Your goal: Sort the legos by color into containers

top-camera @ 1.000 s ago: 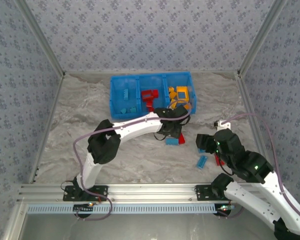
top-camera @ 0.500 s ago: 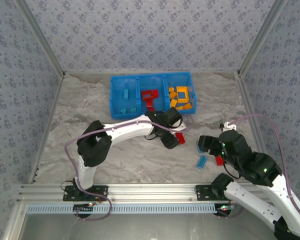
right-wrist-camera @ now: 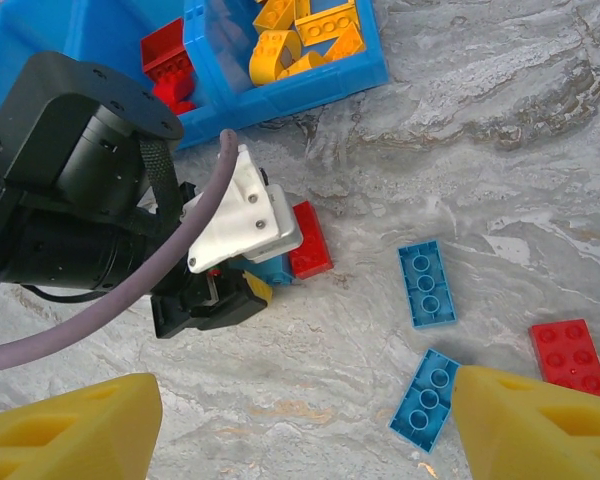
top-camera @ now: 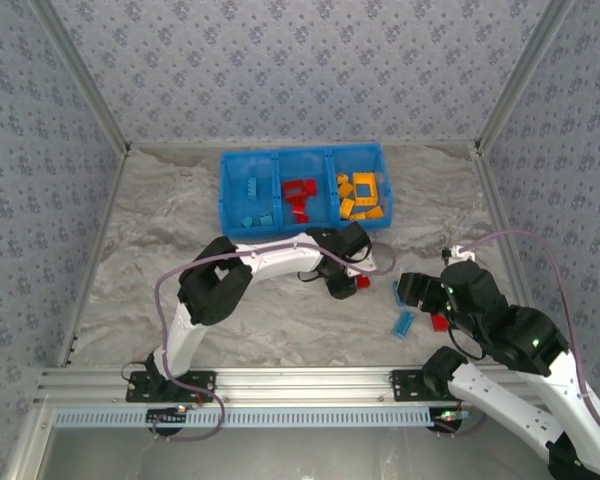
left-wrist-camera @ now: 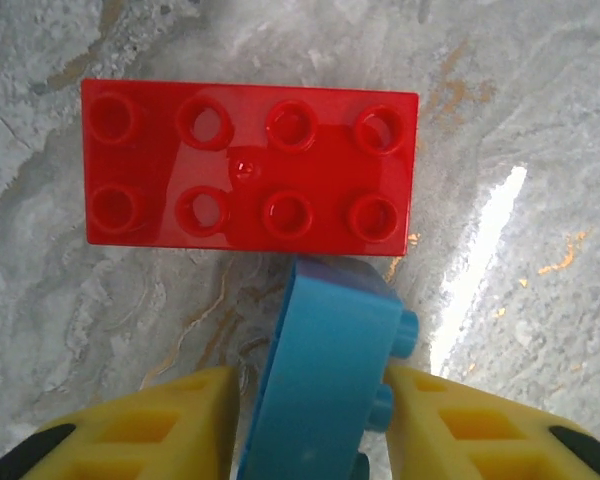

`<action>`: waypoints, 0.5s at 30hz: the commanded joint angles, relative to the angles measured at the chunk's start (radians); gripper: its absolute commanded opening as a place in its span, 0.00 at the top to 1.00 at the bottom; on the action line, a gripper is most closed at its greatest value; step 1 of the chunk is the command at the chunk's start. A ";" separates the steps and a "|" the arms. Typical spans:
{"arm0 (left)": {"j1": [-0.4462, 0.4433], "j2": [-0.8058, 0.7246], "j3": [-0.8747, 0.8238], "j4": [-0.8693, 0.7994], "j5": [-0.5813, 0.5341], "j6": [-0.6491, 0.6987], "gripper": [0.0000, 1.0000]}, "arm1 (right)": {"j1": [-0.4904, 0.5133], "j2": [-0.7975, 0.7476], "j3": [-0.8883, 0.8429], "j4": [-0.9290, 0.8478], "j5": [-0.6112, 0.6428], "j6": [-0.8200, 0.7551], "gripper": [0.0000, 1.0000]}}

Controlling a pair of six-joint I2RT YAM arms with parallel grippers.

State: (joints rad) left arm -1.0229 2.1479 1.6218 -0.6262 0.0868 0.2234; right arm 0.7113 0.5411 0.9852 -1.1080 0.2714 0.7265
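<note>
Closing now, left gripper (left-wrist-camera: 315,425) is about to pinch a blue brick (left-wrist-camera: 325,360) just beside a red brick (left-wrist-camera: 250,165) on the table (left-wrist-camera: 540,120); right gripper (right-wrist-camera: 305,420) spread, empty. Best lifted straight, toward the blue bin (top-camera: 302,151).

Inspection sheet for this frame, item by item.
Surface: marbled grey table.
Job's things: blue bin holds blue, red and yellow-orange bricks in separate compartments; loose: red brick, second red brick, loose blue brick, second loose blue brick.
Clutter: nothing seen.
Claws: left claw closing around blue brick, not yet held; right claw open, empty.
Cables: purple cable along left arm, another cable by right arm.
Surroundings: patterned walls, metal rail at near edge.
</note>
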 commanded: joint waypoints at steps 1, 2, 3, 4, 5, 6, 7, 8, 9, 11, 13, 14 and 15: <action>-0.006 -0.006 -0.005 0.031 0.021 0.000 0.65 | -0.003 0.006 0.004 -0.005 -0.009 0.016 0.22; -0.008 -0.015 -0.016 0.039 0.021 -0.003 0.67 | -0.003 0.007 0.004 -0.004 -0.008 0.013 0.22; -0.008 -0.027 -0.027 0.047 0.019 -0.009 0.69 | -0.003 0.009 0.005 -0.003 -0.009 0.009 0.22; -0.008 -0.040 -0.039 0.053 0.018 -0.015 0.72 | -0.004 0.012 0.005 -0.001 -0.011 0.005 0.22; -0.007 -0.057 -0.052 0.063 0.016 -0.027 0.74 | -0.005 0.017 0.007 -0.001 -0.012 0.000 0.22; -0.007 -0.079 -0.070 0.072 0.016 -0.040 0.76 | -0.005 0.021 0.008 -0.004 -0.012 -0.003 0.22; -0.006 -0.105 -0.087 0.081 0.011 -0.055 0.77 | -0.006 0.024 0.010 -0.003 -0.013 -0.008 0.23; -0.004 -0.137 -0.111 0.093 0.004 -0.075 0.78 | -0.006 0.026 0.015 -0.005 -0.014 -0.012 0.23; 0.002 -0.176 -0.139 0.106 -0.001 -0.103 0.78 | -0.006 0.028 0.018 -0.003 -0.015 -0.018 0.23; 0.022 -0.270 -0.200 0.134 -0.010 -0.166 0.79 | -0.007 0.029 0.020 0.009 -0.022 -0.035 0.23; 0.054 -0.372 -0.262 0.151 -0.025 -0.231 0.79 | -0.009 0.034 0.019 0.029 -0.032 -0.054 0.24; 0.074 -0.428 -0.288 0.151 -0.036 -0.262 0.79 | -0.009 0.041 0.017 0.048 -0.041 -0.069 0.24; 0.092 -0.473 -0.305 0.146 -0.050 -0.286 0.79 | -0.009 0.050 0.014 0.064 -0.051 -0.082 0.24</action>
State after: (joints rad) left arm -0.9817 1.8263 1.3415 -0.5201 0.0769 0.0513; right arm 0.7067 0.5728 0.9852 -1.0882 0.2455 0.6933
